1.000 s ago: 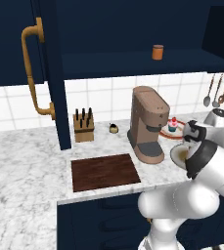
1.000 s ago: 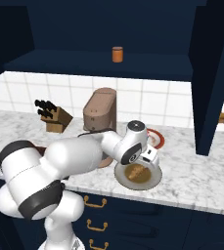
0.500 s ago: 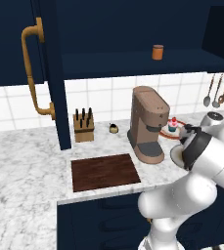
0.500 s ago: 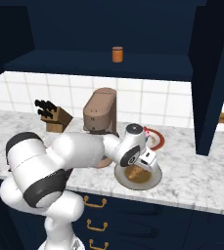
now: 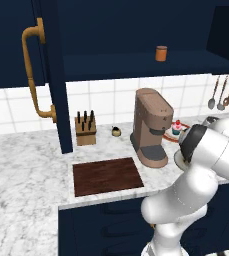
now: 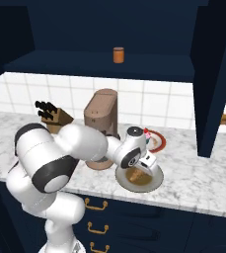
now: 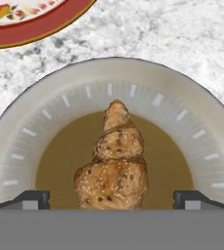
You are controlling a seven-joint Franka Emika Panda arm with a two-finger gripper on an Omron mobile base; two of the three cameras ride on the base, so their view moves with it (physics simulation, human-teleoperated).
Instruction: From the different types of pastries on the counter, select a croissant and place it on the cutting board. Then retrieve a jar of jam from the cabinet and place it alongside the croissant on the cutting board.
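Observation:
The golden-brown croissant [image 7: 116,166] lies on a round beige plate [image 7: 201,141] on the marbled counter [image 5: 26,165]. My gripper [image 7: 112,200] hangs just above it, open, with one fingertip on each side of the croissant's near end. In the right base view the gripper [image 6: 143,168] points down into the plate [image 6: 156,182] over the croissant [image 6: 135,177]. The dark wooden cutting board [image 5: 107,176] lies bare, left of the coffee machine. The orange-brown jar of jam [image 5: 161,53] stands on the open cabinet shelf, also seen as the jar [image 6: 118,54]. The cabinet door [image 5: 48,75] with its brass handle [image 5: 33,75] stands open.
A cupcake [image 6: 146,132] sits on a red-rimmed plate [image 6: 160,143] just behind the beige plate. The brown coffee machine [image 5: 151,127] stands between plate and board. A knife block [image 5: 85,131] is by the wall. Utensils [image 5: 221,92] hang at the right. Another open door [image 6: 210,74] is at the right.
The hand has sunk a little closer to the plate and croissant, and the arm's elbow has shifted. The jaws stay open. Nothing on the counter has moved.

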